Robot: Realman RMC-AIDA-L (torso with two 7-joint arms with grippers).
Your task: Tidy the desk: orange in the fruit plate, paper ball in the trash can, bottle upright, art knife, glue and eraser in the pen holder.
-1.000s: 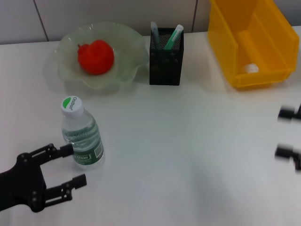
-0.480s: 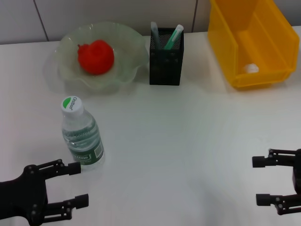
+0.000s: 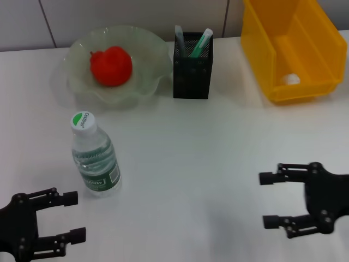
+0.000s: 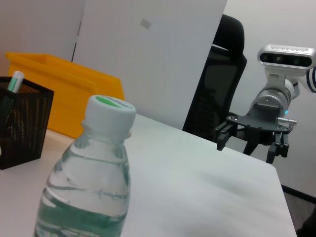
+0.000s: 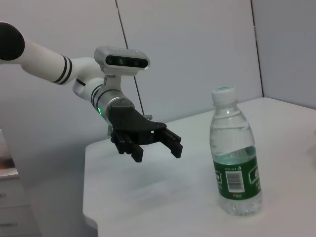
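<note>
Looks basically done: orange (image 3: 110, 65) sits in the fruit plate (image 3: 147, 49) far left, bottle (image 3: 94, 158) upright near left, pen holder (image 3: 192, 73) holds tools, something small and white in the trash can (image 3: 316, 33). Left gripper (image 3: 71, 217) and right gripper (image 3: 270, 200) are low at the near edge, fingers wide, holding nothing, probably parking.

Clear glossy plastic bottle (image 3: 95, 158), black metal mesh pen holder (image 3: 192, 66), translucent glass fruit plate (image 3: 147, 65).

Bare table (image 3: 207, 164) lies open between the upright bottle (image 3: 94, 159) on the left and the right gripper (image 3: 266, 200). Bowl (image 3: 147, 60), pen holder (image 3: 192, 71) and yellow bin (image 3: 262, 60) line the far edge.
</note>
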